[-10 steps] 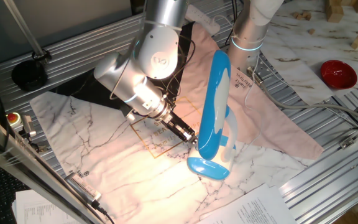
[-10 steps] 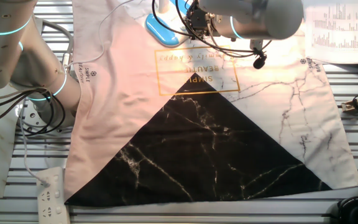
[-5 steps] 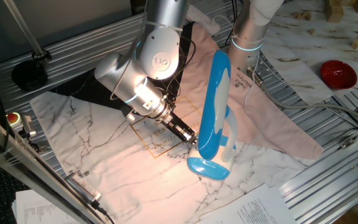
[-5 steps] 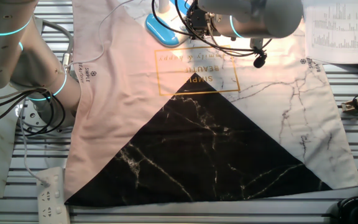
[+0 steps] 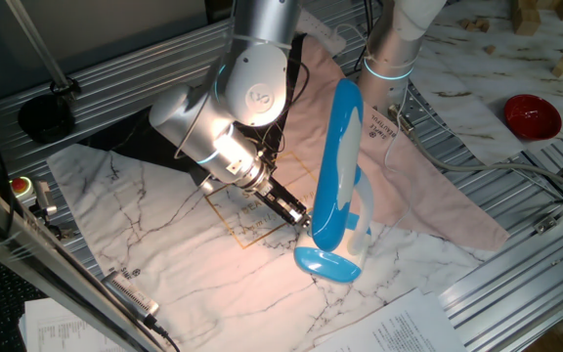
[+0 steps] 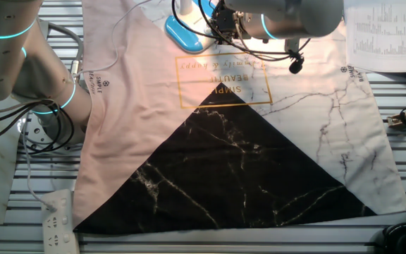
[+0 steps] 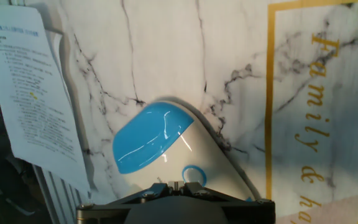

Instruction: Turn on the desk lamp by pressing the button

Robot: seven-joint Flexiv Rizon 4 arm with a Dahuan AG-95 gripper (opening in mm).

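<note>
A large marble-print cloth (image 6: 259,141), white and pink with a black triangle and a gold-framed line of lettering, covers most of the slatted metal table (image 5: 516,264). The silver robot arm (image 5: 233,108) bends down over the cloth's middle, its dark two-finger gripper (image 5: 296,213) pointing at the foot of the glossy blue-and-white plastic desk lamp (image 5: 336,186). The lamp stands near the cloth's edge by the printed paper sheets (image 5: 399,328); its long oblong head rises upright above the white looped neck and the oval blue base (image 7: 157,143). Warm light falls on the cloth around the gripper. In the hand view the base lies just ahead of the fingers, with a small blue-ringed round button (image 7: 192,175) right at the gripper's tip. The fingers are together. A red bowl (image 5: 532,114) sits well apart, towards the table's far corner.
</note>
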